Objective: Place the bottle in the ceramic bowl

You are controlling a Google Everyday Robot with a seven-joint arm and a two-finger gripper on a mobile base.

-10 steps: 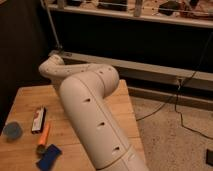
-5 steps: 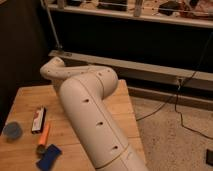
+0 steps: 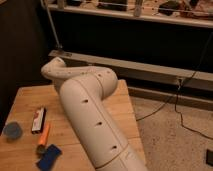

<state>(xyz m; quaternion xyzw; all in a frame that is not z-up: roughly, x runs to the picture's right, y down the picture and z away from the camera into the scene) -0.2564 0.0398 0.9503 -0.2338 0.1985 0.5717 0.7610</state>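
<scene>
My white arm fills the middle of the camera view, rising from the bottom edge and bending left over the wooden table. Its far end curls toward the table's back left. The gripper is not in view; it lies beyond or behind that bend. The bottle and the ceramic bowl are both hidden or out of view.
On the table's left side lie a blue-grey round object, a flat black-and-white packet, an orange marker-like stick and a blue block. A dark shelf unit stands behind. Cables run over the floor at right.
</scene>
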